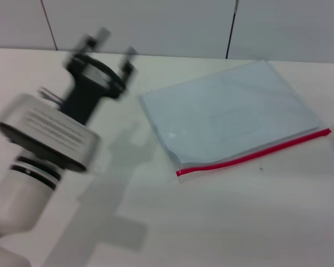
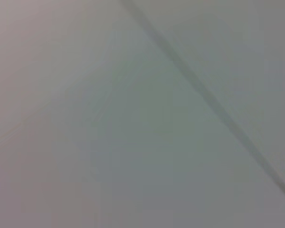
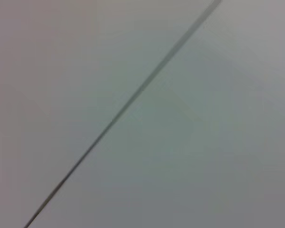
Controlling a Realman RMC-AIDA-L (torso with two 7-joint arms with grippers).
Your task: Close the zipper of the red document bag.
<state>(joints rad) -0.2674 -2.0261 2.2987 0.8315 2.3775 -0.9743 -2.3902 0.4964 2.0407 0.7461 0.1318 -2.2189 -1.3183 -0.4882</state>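
Nearest, at left above the pale tabletop (image 1: 222, 222): white-and-black left arm, its black left gripper (image 1: 112, 45) raised, fingers spread apart, holding nothing. Farther right, flat on the table: translucent pale-blue rectangular red document bag (image 1: 228, 114), well apart from that gripper. Along its near long edge: thin bright red plastic zipper (image 1: 256, 153). Right gripper unseen.

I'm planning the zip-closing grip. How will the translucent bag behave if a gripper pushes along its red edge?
The red document bag looks thin and flat, so it is probably light and may slide on the smooth table unless pinned. Its zipper edge bows slightly, suggesting floppy film that could buckle. The left gripper hovers open, apart from it.
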